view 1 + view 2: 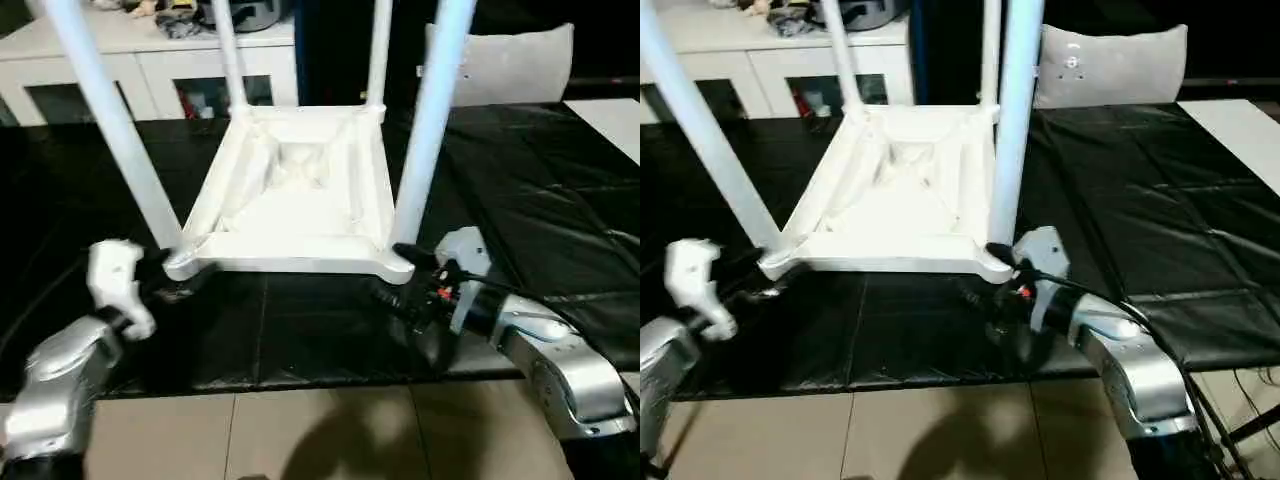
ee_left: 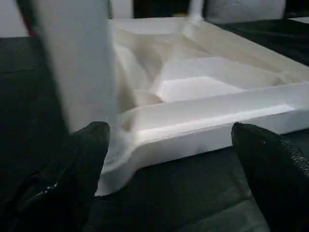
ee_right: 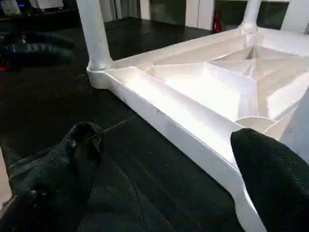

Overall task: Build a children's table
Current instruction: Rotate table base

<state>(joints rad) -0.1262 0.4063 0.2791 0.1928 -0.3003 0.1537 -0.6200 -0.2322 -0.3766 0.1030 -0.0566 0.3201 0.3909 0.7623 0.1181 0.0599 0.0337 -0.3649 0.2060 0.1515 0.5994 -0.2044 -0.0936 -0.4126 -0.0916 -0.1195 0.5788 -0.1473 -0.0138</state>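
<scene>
Upturned children's table [image 1: 290,200], four legs up

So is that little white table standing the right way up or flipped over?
Flipped over. The children's table lies top-down on the black mat, ribbed underside facing up, its four legs pointing upward.

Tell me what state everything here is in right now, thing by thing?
children's table: upside down on the black mat, all four legs standing up in its corner sockets.
left gripper: open, at the table's near left corner, holding nothing.
right gripper: open, at the near right corner, holding nothing.
cabinet: glass doors shut.
</scene>
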